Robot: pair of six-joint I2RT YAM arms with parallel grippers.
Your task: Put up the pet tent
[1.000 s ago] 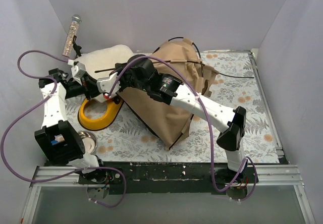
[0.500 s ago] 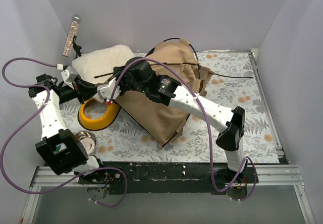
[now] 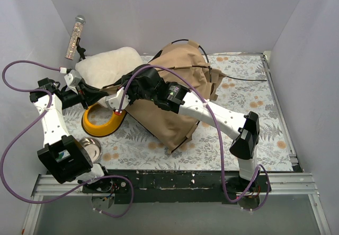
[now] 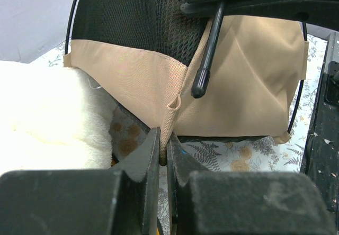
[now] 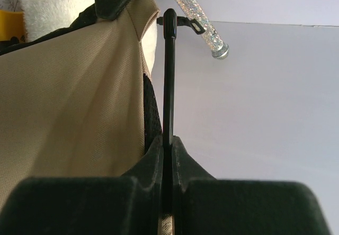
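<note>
The left pincer (image 4: 163,141) is closed, its two flat black fingers pinching a narrow woven loop (image 4: 170,119) sewn into a lower corner seam of the pet tent (image 3: 175,108). Straight ahead of that pincer the tent rises as a slack sheet of tan canvas with a fine weave, topped by a band of black mesh (image 4: 137,18); a thin black wire hoop edges the fabric on both sides. To the left of the left pincer, touching the tent's lower edge, lies a fluffy cream cushion (image 4: 47,118) with a deep, soft pile. Above it and a little to the right hangs the right pincer (image 5: 167,142), clamped shut on a slim, straight black pole (image 5: 168,76) with a rounded cap at its end; the capped end points down toward the left pincer, stopping just short of the seam. From the right pincer's own view, the pole runs directly out from between the fingers, with creased tan canvas close on its left. Beyond the pole's tip, a glittery silver cylinder (image 5: 198,20) stands against the pale wall. From above, both pincers meet at the tent's left end, the crumpled tent lying to the right of them on the leaf-patterned table (image 3: 249,95). A glossy yellow ring-shaped stand (image 3: 100,121) sits just below them.
</note>
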